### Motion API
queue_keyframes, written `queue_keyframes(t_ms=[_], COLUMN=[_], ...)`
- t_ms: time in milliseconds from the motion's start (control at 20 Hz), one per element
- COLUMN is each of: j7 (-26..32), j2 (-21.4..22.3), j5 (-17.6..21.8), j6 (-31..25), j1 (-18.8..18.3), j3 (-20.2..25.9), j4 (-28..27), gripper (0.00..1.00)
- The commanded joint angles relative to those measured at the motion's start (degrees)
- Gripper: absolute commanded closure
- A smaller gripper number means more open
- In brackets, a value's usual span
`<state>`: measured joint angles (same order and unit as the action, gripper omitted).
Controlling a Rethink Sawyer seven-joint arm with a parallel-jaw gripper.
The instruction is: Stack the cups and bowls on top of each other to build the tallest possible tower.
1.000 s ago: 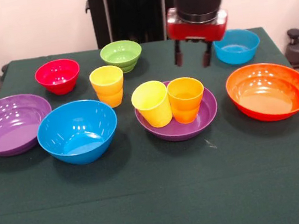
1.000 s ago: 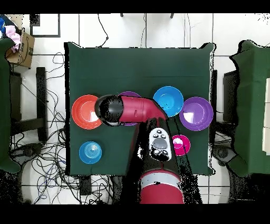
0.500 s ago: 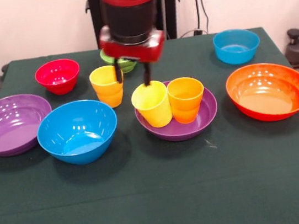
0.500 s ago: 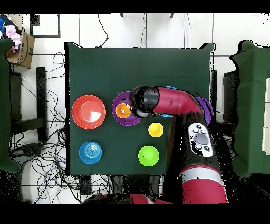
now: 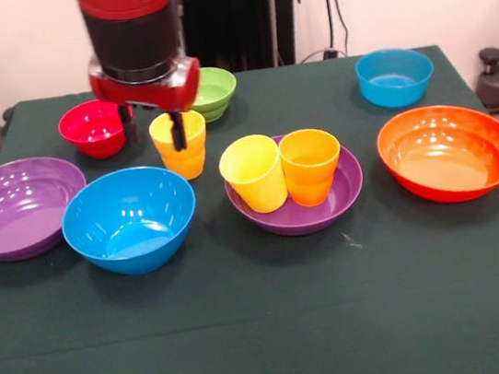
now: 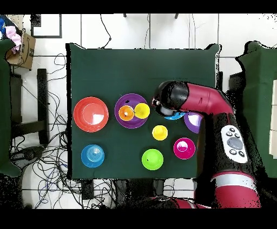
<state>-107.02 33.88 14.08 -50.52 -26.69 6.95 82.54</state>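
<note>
- The pincer hung open, empty, its fingers in the air near the large blue bowl, clear of a yellow cup standing alone on the bench
- A yellow and an orange cup stood in a purple bowl

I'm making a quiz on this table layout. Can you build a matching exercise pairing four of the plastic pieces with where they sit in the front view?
Things:
1. Small red plastic bowl
2. Orange plastic cup
3. Small blue plastic bowl
4. Large orange plastic bowl

Places:
A. Far right corner
B. Inside the purple plastic bowl at centre
C. Far left, beside the gripper
D. Right edge, nearer the camera

Pairs: 1-C, 2-B, 3-A, 4-D
</note>
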Motion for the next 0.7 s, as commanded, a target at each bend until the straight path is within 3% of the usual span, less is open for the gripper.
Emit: queue_keyframes(t_ms=[50, 400, 700], j7=[20.4, 19.8, 14.2], j2=[-2.7, -4.8, -2.6], j5=[6.0, 7.2, 7.1], j6=[-6.0, -3.0, 0.6], j1=[-1.6, -3.0, -3.7], j3=[9.1, 10.6, 10.5], j4=[-4.3, -3.5, 3.4], gripper=[0.00, 0.00, 0.00])
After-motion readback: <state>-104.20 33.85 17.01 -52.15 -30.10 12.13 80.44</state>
